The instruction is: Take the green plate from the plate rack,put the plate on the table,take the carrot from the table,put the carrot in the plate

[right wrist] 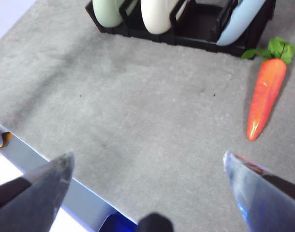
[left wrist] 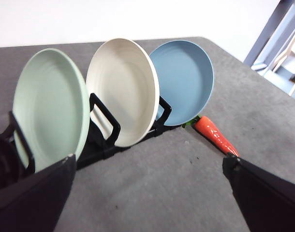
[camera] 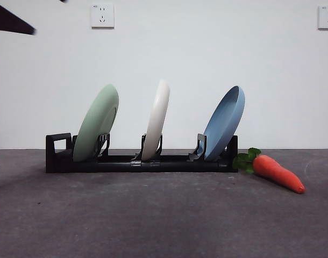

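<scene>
Table (camera: 153, 220) fills the whole lower half of the front view, dark grey and a bit mottled; sitting on it across the middle of the frame is the plate rack (camera: 142, 164), long and black, squared loop end at the left; three plates stand on edge in it, all leaning toward the right.

So the green plate (camera: 97, 123) is in the leftmost slot, next to the loop end, propped between its prongs; the cream-white plate (camera: 157, 119) is in the middle slot; the sky-blue plate (camera: 225, 123) is in the right slot, at the rack's far right end.

The carrot (camera: 277, 172) lies flat on the table at lower right of the frame, just beside the rack's right end; leaves point at the rack, tip points away to the right; can't tell if the leaves actually touch the rack.

Grippers: the left gripper (left wrist: 147, 193) has its jaws spread wide with nothing between them; in its wrist view the green plate fills the left of the frame, close up; the right gripper (right wrist: 147, 193) is also spread wide and empty, over bare table well apart from the rack, carrot at the right of that frame.

Front view only shows a black arm tip (camera: 11, 21) in the upper left corner; can't tell whose.
</scene>
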You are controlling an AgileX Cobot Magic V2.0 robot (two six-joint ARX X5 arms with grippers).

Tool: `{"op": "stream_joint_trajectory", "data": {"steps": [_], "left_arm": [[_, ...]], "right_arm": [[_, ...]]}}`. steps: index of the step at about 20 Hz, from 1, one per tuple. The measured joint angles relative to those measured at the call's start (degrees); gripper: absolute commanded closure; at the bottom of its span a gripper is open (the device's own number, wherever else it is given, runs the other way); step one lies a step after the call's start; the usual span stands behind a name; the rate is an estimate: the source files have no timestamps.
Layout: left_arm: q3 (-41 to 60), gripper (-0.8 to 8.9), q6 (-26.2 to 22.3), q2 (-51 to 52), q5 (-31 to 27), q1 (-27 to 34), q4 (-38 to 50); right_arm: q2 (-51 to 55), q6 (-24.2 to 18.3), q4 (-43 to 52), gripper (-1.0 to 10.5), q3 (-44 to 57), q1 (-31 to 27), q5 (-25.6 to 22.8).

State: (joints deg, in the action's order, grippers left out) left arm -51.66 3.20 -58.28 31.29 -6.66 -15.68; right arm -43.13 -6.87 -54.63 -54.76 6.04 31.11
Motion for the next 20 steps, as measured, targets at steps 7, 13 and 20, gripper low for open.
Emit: {"op": "stream_joint_trajectory", "data": {"steps": [7,13,20], "left_arm": [[-18.16,2.71,-3.37,-25.9,-8.87,-4.96,0.48],[-26.4,2.84,-4.72,-39.52,-13.09,-5.88,0.96],[-26.4,7.31,-4.74,-42.8,-13.77,-6.4,0.72]], "right_arm": [[-1.81,0.0,-0.02,3.5,0.0,0.0,-0.02],[-1.86,0.0,-0.02,3.5,0.0,0.0,-0.02],[-1.86,0.0,-0.02,3.5,0.0,0.0,-0.13]]}}
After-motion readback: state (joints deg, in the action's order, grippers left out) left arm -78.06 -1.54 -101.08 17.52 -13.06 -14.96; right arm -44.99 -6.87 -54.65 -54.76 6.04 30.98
